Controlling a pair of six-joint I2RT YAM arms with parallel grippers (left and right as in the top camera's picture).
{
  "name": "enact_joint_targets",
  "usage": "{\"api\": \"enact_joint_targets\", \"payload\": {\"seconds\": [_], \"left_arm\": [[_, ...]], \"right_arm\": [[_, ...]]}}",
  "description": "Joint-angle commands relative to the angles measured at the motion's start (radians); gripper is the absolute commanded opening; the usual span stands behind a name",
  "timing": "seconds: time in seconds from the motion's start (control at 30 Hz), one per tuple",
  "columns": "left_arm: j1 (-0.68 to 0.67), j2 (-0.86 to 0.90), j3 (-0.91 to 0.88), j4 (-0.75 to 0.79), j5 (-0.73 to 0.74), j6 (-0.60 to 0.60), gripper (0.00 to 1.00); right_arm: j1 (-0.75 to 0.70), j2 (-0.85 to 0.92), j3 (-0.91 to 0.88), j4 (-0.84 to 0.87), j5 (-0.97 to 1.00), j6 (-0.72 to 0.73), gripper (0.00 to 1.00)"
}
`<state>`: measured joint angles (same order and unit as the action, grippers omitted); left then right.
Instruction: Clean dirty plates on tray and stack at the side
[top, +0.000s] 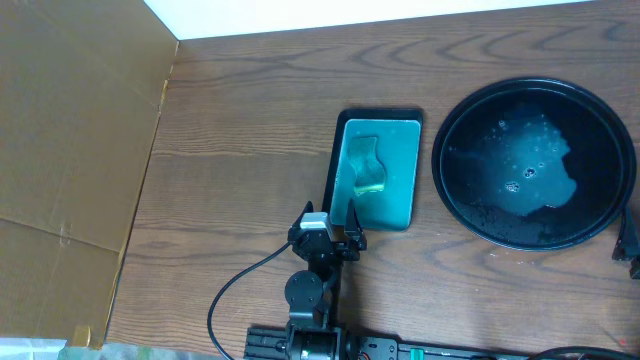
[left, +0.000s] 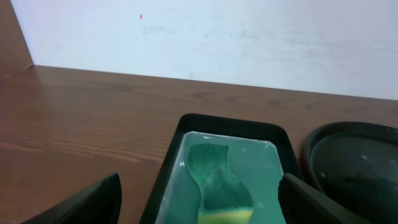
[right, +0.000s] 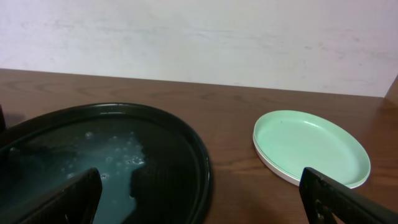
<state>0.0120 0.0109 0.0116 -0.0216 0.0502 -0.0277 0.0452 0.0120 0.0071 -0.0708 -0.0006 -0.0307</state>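
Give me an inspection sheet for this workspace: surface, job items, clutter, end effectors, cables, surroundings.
Surface: brown wood-grain table.
Job's things: round black tray holds foamy water and no plates. A pale green plate lies on the table beside it, not touching it. I cannot tell whether more plates are stacked under it.
Clutter: rectangular black tray with a teal inside, holding a green-and-yellow sponge.
End effectors: left end effector open, empty, at the rectangular tray's near end. Right end effector open, empty, by the round tray.
Cables: one black cable curves across the table from the left arm.
Surroundings: cardboard panel on the left, white wall behind.
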Motion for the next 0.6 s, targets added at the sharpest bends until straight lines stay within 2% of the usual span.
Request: {"api": "enact_joint_targets", "payload": {"seconds": [0.0, 0.27, 0.57], "left_arm": [[-0.003, -0.01, -0.008, -0.051, -0.016, 0.022, 0.81], [-0.01, -0.01, -0.008, -0.051, -0.013, 0.099, 0.8], [-0.01, -0.01, -0.008, -0.049, -0.013, 0.102, 0.81]], "right_arm": [[-0.01, -0.006, -0.002, -0.005, 0.0, -0.008, 0.99], [-0.01, -0.006, -0.002, -0.005, 0.0, -0.008, 0.99], [-0.01, -0.006, -0.002, -0.005, 0.0, -0.008, 0.99]]}}
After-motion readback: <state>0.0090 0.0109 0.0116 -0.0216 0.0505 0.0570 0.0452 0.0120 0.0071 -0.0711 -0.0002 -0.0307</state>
